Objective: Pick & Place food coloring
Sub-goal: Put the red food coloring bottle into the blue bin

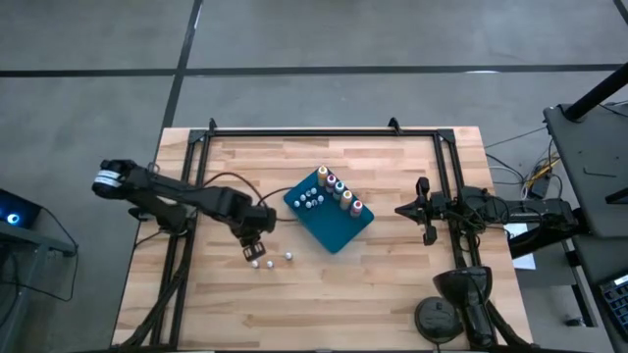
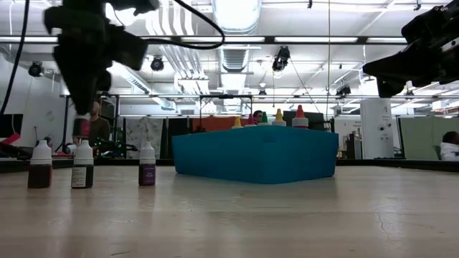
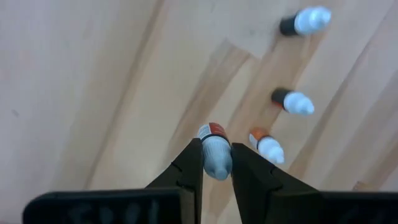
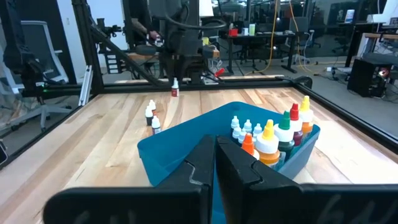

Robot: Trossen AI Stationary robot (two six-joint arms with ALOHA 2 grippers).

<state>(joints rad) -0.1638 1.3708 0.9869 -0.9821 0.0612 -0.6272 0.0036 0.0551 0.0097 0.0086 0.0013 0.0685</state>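
High view: the wooden table point(image 1: 392, 294) carries a blue rectangular tray point(image 1: 332, 222) set at a slant near its middle, and the left arm reaches in beside it while the right arm waits at the table's right side, well apart from the tray. In the tray a row of taller bottles with coloured tops point(image 1: 340, 190) runs along one long wall, all standing upright with tips up; the right wrist view shows their tops as orange, yellow, green and red. Next to that row, also inside the tray, a cluster of smaller white-topped bottles point(image 1: 311, 199) stands upright. The left gripper point(image 1: 254, 245) hangs above the table just left of the tray, its fingers point(image 3: 189, 171) clamped on a small white-capped bottle point(image 3: 215, 152), lifted clear of the wood. In the right wrist view that bottle hangs with its long axis vertical below the gripper. On the table under and beside it three more small white-capped bottles point(image 2: 82, 165) stand upright, caps up, near one another but apart; the low view shows their dark contents, the one nearest the tray purplish. The right gripper point(image 1: 424, 211) has its fingers pressed together on nothing, pointing toward the tray.
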